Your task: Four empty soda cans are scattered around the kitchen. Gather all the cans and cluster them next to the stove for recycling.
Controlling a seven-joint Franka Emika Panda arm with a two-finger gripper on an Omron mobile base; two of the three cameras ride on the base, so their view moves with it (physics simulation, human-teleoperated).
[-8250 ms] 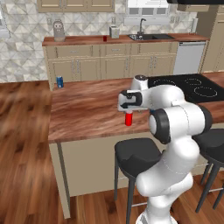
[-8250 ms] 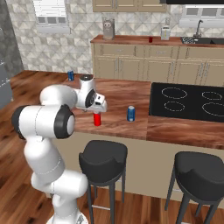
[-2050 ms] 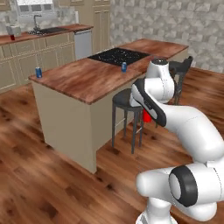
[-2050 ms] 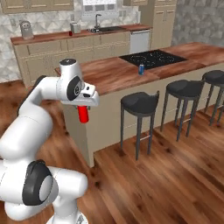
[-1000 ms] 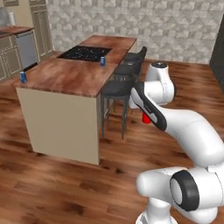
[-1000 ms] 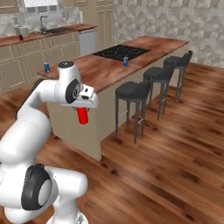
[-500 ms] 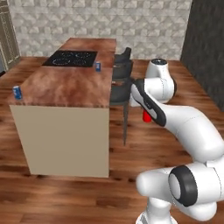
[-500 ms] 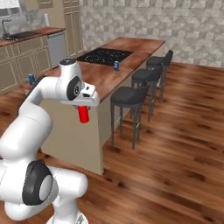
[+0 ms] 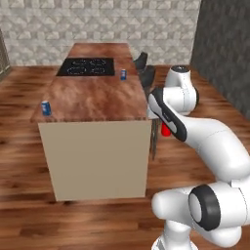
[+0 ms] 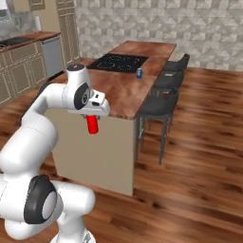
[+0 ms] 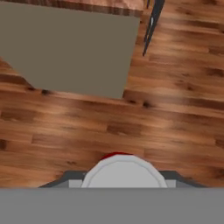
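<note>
The gripper (image 10: 96, 115) is clenched on a red soda can (image 10: 92, 125), carrying it over the wood floor just off the island's near end. On the island counter (image 9: 93, 97) one blue can (image 9: 123, 74) stands beside the stove (image 9: 86, 66), another (image 9: 46, 108) at the near left corner. This looks like the transport step; next the arm must reach toward the stove's edge and set the can down there

The white arm rises from its base, bends at a dark elbow joint and reaches out level at about counter height. Its wrist turns the gripper (image 10: 93, 118) straight down toward the floor. The fingers are closed on a red soda can (image 10: 92, 124), which hangs upright below the hand, its lower end free.
</note>
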